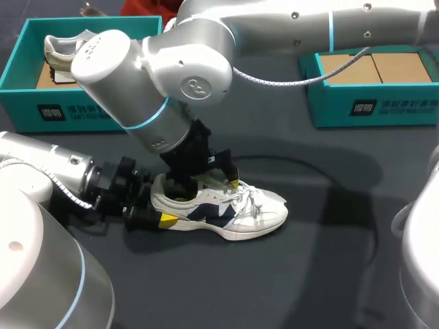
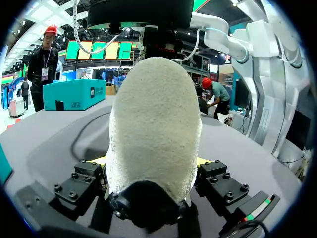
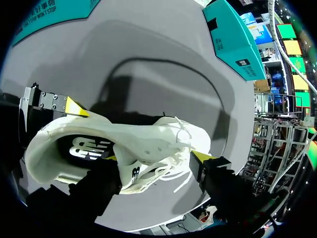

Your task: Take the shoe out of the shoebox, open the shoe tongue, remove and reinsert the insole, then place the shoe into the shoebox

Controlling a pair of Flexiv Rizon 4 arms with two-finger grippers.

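A white shoe with navy panels (image 1: 233,211) lies on its sole on the dark table (image 1: 309,274), toe pointing right. My left gripper (image 1: 163,207) comes in from the left and is open around the shoe's heel (image 2: 153,129), a finger on each side. My right gripper (image 1: 206,184) hangs over the shoe's opening. In the right wrist view its fingers straddle the tongue and laces (image 3: 158,148): one finger sits at the opening over the insole (image 3: 91,148), and the other stands just beyond the laces. The right gripper (image 3: 156,161) is open.
A teal shoebox (image 1: 20,75) at the back left holds another shoe (image 1: 65,48). A second teal box (image 1: 363,106) stands at the back right with brown card inside. Bare table lies in front and to the right of the shoe.
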